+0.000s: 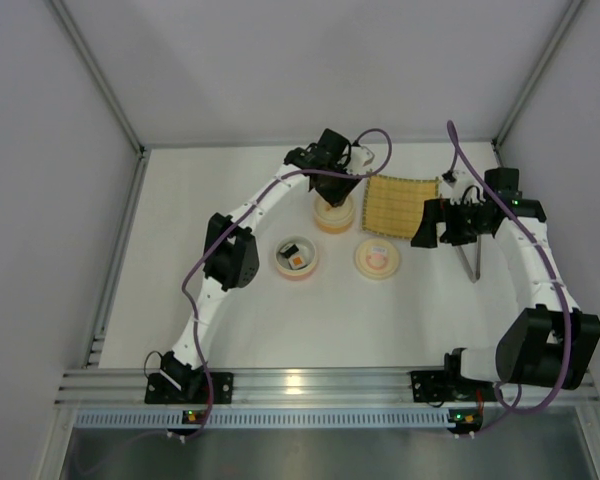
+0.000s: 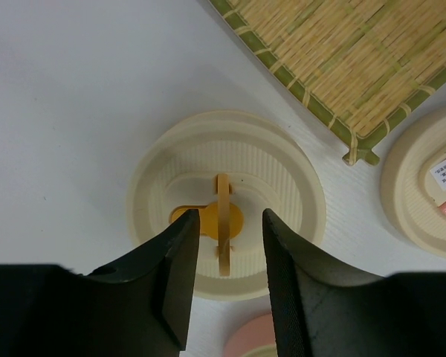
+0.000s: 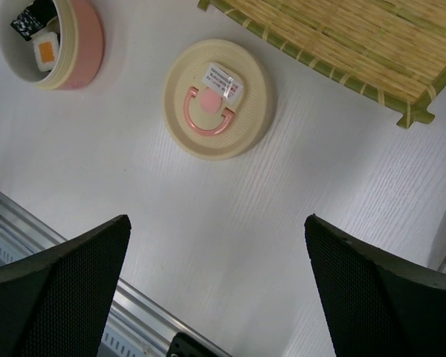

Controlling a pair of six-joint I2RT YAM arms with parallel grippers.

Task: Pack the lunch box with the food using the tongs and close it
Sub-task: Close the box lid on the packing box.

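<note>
Two cream bowls stand side by side on the white table (image 1: 210, 190). The orange-rimmed bowl (image 1: 332, 227), just left of the bamboo mat (image 3: 342, 37), is covered by the lid with the orange handle (image 2: 282, 186), so its contents cannot be seen. The left gripper (image 2: 229, 219) hangs right above this lid, its fingers (image 2: 180, 253) parted on either side of the upright handle tab with a gap showing on both sides, pinching nothing.

The pink-rimmed bowl (image 3: 85, 37) sits nearer the arms and is uncovered. Inside it lies a sushi roll (image 3: 44, 50) with its orange centre facing up, and a black-wrapped piece lies beside it against the wall. The lid with the pink handle (image 3: 245, 123) lies flat on the table to that bowl's right, handle up, with a white sticker on it.

The right gripper (image 3: 215, 219) hovers over bare table near the mat's right corner, spread wide and empty. The tongs (image 1: 469, 262) lie on the table just beside it, held by nothing.

An aluminium rail (image 1: 310, 383) runs along the near edge, and plain pale walls (image 1: 280, 60) enclose the other three sides.
</note>
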